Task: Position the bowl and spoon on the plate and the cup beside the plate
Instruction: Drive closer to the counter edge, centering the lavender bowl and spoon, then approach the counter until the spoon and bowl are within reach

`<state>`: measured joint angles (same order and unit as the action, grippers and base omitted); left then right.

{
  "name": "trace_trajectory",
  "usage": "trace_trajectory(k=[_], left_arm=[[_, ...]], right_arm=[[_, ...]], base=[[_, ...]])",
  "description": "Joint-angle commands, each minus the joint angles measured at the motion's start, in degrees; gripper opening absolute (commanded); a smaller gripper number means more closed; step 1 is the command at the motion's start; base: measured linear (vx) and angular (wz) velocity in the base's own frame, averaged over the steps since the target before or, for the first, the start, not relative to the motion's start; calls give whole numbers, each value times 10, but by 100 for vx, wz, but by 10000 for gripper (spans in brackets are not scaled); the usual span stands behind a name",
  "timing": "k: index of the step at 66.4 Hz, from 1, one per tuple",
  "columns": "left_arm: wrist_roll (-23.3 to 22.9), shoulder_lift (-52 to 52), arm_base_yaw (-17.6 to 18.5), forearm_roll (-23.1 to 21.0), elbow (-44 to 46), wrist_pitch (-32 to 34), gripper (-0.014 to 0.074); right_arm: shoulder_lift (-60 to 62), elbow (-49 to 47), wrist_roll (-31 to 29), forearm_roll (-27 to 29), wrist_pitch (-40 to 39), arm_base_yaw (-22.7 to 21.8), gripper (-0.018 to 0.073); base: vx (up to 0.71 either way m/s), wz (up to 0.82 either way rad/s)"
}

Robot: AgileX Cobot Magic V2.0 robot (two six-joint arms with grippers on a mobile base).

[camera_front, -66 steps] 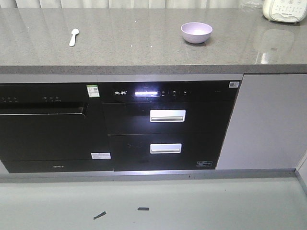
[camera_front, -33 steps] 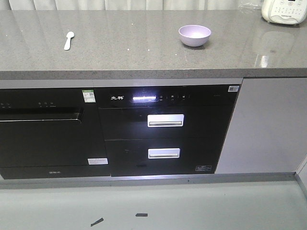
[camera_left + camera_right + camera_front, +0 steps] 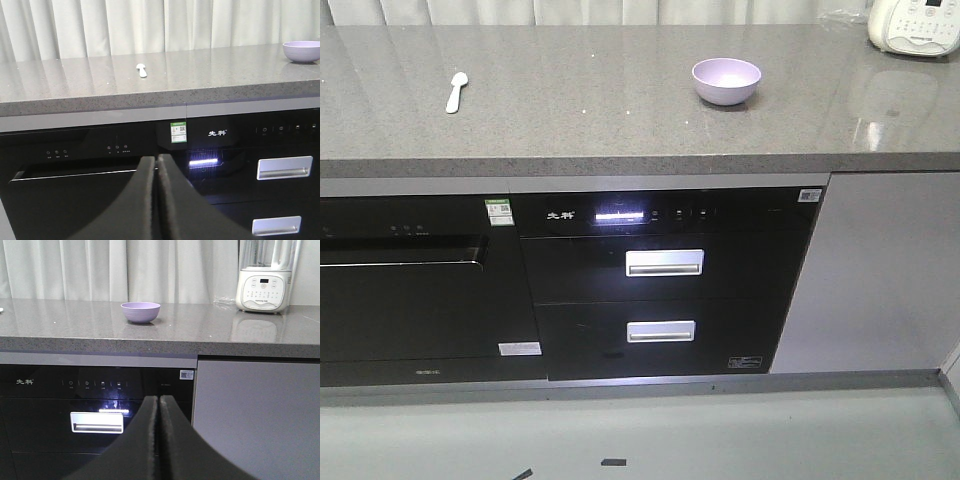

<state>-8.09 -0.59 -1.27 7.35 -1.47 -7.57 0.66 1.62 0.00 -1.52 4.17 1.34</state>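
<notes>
A grey speckled countertop (image 3: pixel 600 110) is seen before white curtains (image 3: pixel 125 25), with black built-in appliances (image 3: pixel 660 280) set beneath it. The lavender bowl (image 3: pixel 726 81) is stood upright on the counter, toward 1 o'clock in the front view. The pale spoon (image 3: pixel 455 91) is laid well apart from it, at its 9 o'clock, with the scoop turned to 12 o'clock. A white blender base (image 3: pixel 263 290) is placed at the bowl's 3 o'clock in the right wrist view. The left gripper (image 3: pixel 155 159) is held level above the height of the counter top and aimed toward the counter, its fingers pressed together with nothing held. The right gripper (image 3: pixel 158 399) is carried likewise, closed tight and empty.
</notes>
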Motion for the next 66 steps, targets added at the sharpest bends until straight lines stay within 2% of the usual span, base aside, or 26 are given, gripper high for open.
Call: trace_trajectory(k=[1,66], left_arm=[[-7,-3,-1,0,5,38,-6],[-7,-3,-1,0,5,38,-6]], right_arm=[[6,2,0,-2,-42,1,-3],[6,2,0,-2,-42,1,-3]], base=[[8,1],[8,1]])
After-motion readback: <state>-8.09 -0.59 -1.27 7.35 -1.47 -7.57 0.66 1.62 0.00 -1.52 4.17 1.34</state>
